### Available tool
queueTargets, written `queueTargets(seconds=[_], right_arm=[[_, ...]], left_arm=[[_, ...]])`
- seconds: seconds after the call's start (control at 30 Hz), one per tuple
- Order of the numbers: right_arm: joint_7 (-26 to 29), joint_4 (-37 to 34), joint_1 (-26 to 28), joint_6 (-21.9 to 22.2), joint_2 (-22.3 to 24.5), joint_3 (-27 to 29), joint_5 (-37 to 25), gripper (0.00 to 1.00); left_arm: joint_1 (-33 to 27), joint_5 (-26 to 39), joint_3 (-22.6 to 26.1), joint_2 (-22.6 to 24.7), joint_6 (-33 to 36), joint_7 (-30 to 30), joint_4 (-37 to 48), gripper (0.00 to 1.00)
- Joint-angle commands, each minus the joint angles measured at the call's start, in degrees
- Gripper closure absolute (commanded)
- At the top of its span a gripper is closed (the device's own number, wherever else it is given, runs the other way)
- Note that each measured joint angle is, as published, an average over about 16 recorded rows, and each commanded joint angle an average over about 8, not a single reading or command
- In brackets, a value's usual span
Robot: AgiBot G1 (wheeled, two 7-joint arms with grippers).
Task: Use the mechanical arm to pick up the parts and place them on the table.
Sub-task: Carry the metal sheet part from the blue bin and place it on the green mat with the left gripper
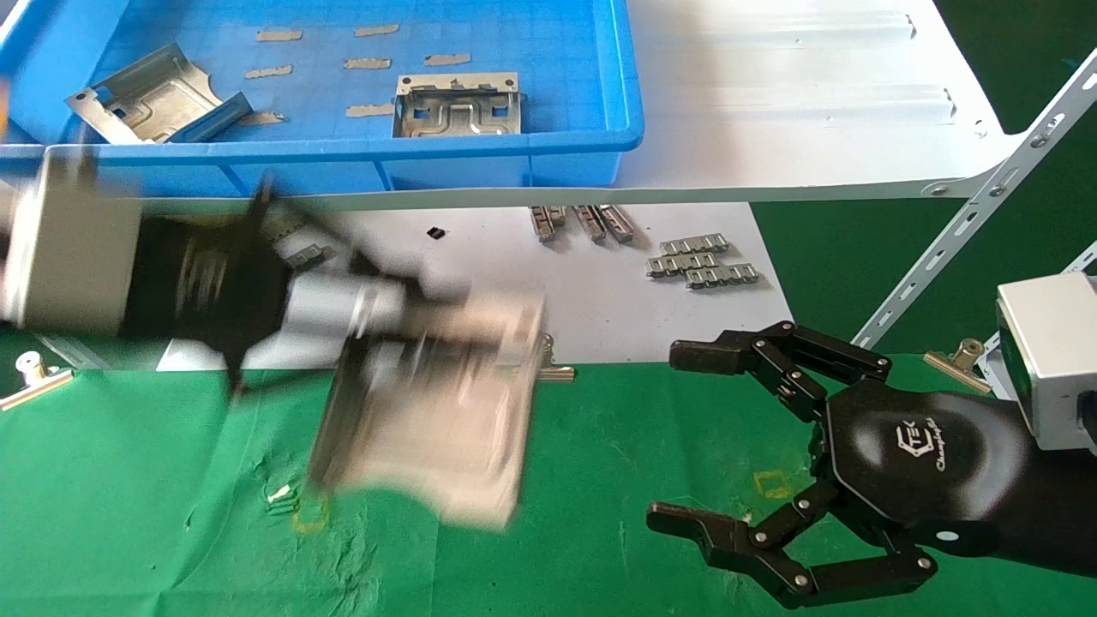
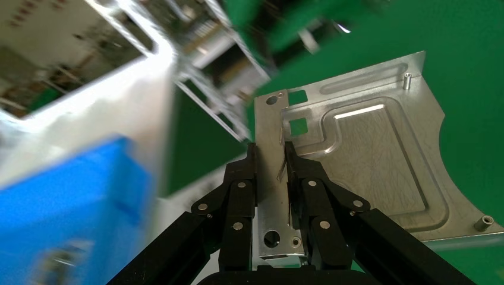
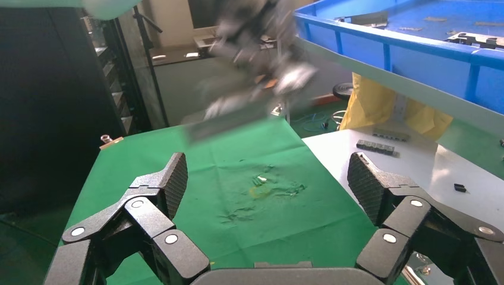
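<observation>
My left gripper (image 1: 403, 321) is shut on the edge of a silver part (image 1: 446, 428) and holds it in the air, tilted, above the green table (image 1: 128, 514). In the left wrist view both fingers clamp the plate's rim (image 2: 270, 151), and the plate (image 2: 368, 154) shows its embossed channel and square cutouts. Two more parts (image 1: 154, 98) (image 1: 458, 107) lie in the blue tray (image 1: 514, 163) on the shelf. My right gripper (image 1: 668, 437) is open and empty, low over the table's right side. The right wrist view shows its spread fingers (image 3: 267, 178) and the carried plate (image 3: 232, 122) farther off.
The white shelf board (image 1: 771, 111) carries the tray. Below it a white sheet (image 1: 600, 317) holds grey ribbed strips (image 1: 703, 261). Metal clips (image 1: 34, 377) (image 1: 956, 360) sit at the cloth's edge. Yellow square marks (image 1: 776, 484) (image 1: 308, 514) show on the cloth. A slanted bracket (image 1: 968, 214) stands at right.
</observation>
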Motion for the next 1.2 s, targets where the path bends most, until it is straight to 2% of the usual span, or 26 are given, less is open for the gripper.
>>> queueTargets(seconds=[0.03, 0.27, 0.57, 0.6, 0.8, 0.83, 0.87, 1.2], right_arm=[[0.0, 0.0, 0.0, 0.0, 0.0, 0.0, 0.0, 0.0], [0.0, 0.0, 0.0, 0.0, 0.0, 0.0, 0.0, 0.0], [0.0, 0.0, 0.0, 0.0, 0.0, 0.0, 0.0, 0.0], [0.0, 0.0, 0.0, 0.0, 0.0, 0.0, 0.0, 0.0], [0.0, 0.0, 0.0, 0.0, 0.0, 0.0, 0.0, 0.0], [0.0, 0.0, 0.0, 0.0, 0.0, 0.0, 0.0, 0.0], [0.0, 0.0, 0.0, 0.0, 0.0, 0.0, 0.0, 0.0], [0.0, 0.0, 0.0, 0.0, 0.0, 0.0, 0.0, 0.0]], left_arm=[[2.2, -2.2, 3.5, -3.8, -0.3, 1.2, -5.1, 1.0], [6.2, 4.5, 9.0, -3.5, -3.1, 11.5, 8.3, 1.0], [10.4, 4.8, 8.9, -0.5, -4.6, 27.2, 21.6, 0.99], [10.6, 4.4, 8.6, -0.2, -4.5, 28.9, 22.7, 0.93], [10.5, 4.1, 8.3, 1.3, -4.2, 35.2, 28.3, 0.18], [10.4, 4.3, 8.4, 1.5, -4.1, 35.7, 29.1, 0.07], [10.3, 4.5, 8.5, 1.7, -4.1, 36.2, 29.9, 0.0], [9.3, 3.8, 8.1, 2.8, -2.6, 39.2, 35.4, 0.0]])
